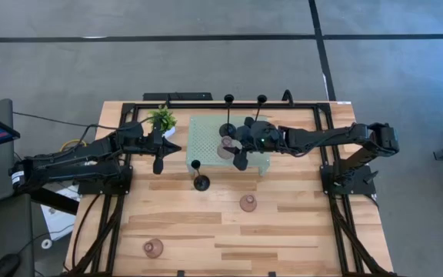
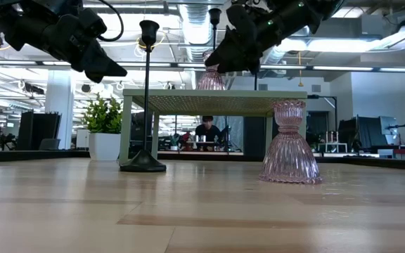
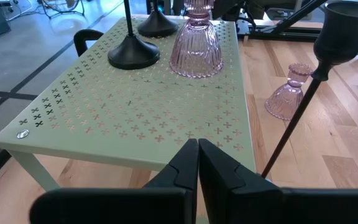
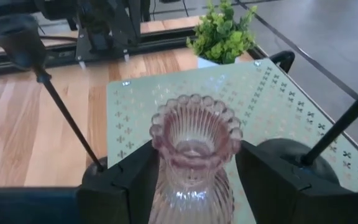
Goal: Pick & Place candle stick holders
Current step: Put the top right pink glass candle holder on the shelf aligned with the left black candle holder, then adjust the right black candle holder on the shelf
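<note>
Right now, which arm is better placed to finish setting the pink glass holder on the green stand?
Right. The right hand straddles the pink glass holder on the stand; the left hand is shut, short of the stand's edge.

1. Even, bright overhead light; ceiling strip lights (image 2: 357,43) blow out in the low view
2. Shadows on the table (image 1: 283,223) soft and short
3. Low view: near tabletop blurred
4. Right wrist: pink glass holder (image 4: 194,155) slightly soft, close to the lens
</note>
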### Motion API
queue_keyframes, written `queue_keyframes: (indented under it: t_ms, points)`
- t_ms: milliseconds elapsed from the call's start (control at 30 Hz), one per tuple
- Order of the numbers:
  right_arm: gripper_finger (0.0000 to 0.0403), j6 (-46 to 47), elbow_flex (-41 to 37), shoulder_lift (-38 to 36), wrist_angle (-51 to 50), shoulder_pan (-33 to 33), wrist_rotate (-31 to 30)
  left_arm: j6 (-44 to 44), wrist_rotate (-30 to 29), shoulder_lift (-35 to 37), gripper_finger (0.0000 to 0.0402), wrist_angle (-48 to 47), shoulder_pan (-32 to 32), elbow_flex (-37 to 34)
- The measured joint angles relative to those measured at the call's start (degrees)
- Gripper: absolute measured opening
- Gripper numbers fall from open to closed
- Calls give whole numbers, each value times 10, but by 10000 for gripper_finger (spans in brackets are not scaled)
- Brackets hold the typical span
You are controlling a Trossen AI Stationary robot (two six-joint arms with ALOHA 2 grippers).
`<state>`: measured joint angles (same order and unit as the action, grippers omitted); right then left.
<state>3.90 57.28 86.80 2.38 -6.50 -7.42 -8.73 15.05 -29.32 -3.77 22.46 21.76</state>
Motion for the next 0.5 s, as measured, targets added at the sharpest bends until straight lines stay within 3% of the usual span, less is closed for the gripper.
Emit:
queue_keyframes:
  t_ms: [500]
  points:
    - [193,-14,-1,-55,-15,17,0,0,0,0,12,0,0,0]
